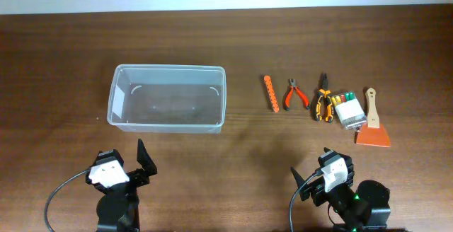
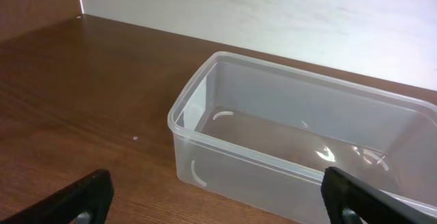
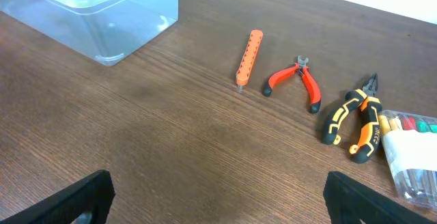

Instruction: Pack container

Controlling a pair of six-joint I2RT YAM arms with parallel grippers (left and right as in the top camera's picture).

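Note:
The clear plastic container (image 1: 168, 97) stands empty at the table's left centre; it also shows in the left wrist view (image 2: 300, 142) and at the top left of the right wrist view (image 3: 89, 12). To its right lie an orange rod (image 1: 270, 93), red-handled cutters (image 1: 294, 95), black-and-orange pliers (image 1: 323, 99), a small clear box of coloured bits (image 1: 347, 109) and an orange scraper (image 1: 372, 122). My left gripper (image 1: 127, 163) is open and empty, near the front edge below the container. My right gripper (image 1: 322, 168) is open and empty, in front of the tools.
The rod (image 3: 248, 57), cutters (image 3: 295, 82), pliers (image 3: 355, 118) and the bit box (image 3: 410, 156) show in the right wrist view. A pale wall runs behind the table's far edge (image 2: 273, 19).

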